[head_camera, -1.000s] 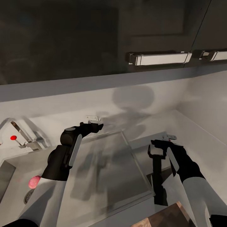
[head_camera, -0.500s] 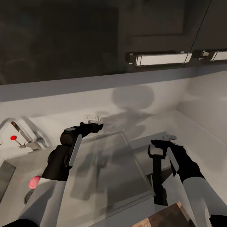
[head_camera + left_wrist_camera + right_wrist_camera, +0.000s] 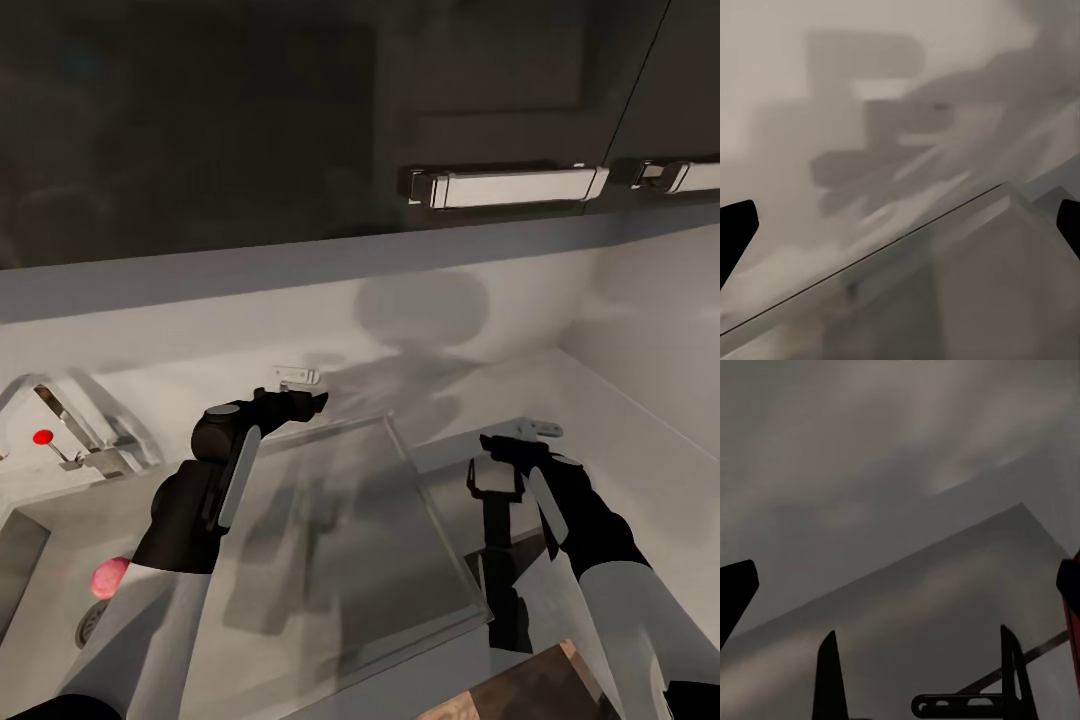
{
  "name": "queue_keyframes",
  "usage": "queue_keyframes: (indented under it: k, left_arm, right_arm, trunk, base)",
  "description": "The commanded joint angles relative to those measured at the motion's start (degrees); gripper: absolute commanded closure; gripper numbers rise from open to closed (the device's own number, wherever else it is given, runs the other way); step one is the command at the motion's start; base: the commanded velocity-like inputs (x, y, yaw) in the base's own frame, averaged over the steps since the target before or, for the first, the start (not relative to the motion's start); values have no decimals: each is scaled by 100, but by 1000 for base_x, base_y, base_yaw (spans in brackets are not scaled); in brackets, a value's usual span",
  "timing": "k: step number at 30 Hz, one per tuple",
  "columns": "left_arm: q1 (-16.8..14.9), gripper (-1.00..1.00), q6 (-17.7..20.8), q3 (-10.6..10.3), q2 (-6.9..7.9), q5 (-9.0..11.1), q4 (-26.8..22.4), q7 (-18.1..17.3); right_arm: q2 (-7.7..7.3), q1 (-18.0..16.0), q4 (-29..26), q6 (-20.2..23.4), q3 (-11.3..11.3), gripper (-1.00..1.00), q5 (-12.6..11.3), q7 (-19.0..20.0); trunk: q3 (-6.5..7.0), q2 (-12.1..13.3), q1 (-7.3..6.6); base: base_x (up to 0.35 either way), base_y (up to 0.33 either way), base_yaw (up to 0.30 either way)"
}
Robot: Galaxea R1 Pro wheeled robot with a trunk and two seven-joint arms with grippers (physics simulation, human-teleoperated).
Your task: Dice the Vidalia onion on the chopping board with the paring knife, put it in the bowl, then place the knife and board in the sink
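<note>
1. Since a second ago, right gripper (image 3: 532, 432) shifted slightly toward the upper right of the head frame, a little higher over the countertop (image 3: 600, 400); rest of the scene unchanged.
2. Left gripper (image 3: 297, 378) held just left of centre of the head frame, over the far edge of the flat steel drainboard (image 3: 330, 540), pointing at the pale back wall; fingertips (image 3: 736, 225) spread wide at the side edges of the left wrist frame, released, grasping nothing.
3. Right gripper likewise released: dark fingertips (image 3: 735, 592) far apart at the side edges of the right wrist frame, nothing between them.
4. Vidalia onion (image 3: 108, 577) lying in the sink (image 3: 40, 540) at lower left of the head frame, just beside the round drain (image 3: 90, 622).
5. Tap's red knob (image 3: 42, 437) at left edge.
6. Corner of the chopping board (image 3: 520, 690) at the bottom edge, right of centre.
</note>
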Motion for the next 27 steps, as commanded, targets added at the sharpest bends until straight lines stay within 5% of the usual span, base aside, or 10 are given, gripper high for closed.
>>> queue_keyframes:
  k: [1,27]
  left_arm:
    - [-5,-100,29,5,-3,3,-5,-15]
    - [-5,-100,24,5,-93,2,79,-15]
  right_arm:
    - [0,-4,-8,25,-5,-100,-37,0]
    - [0,-4,-336,24,1,-100,-37,172]
  trunk:
    - [-11,-11,3]
    - [-11,-11,3]
  base:
    - [0,0,0]
    - [0,0,0]
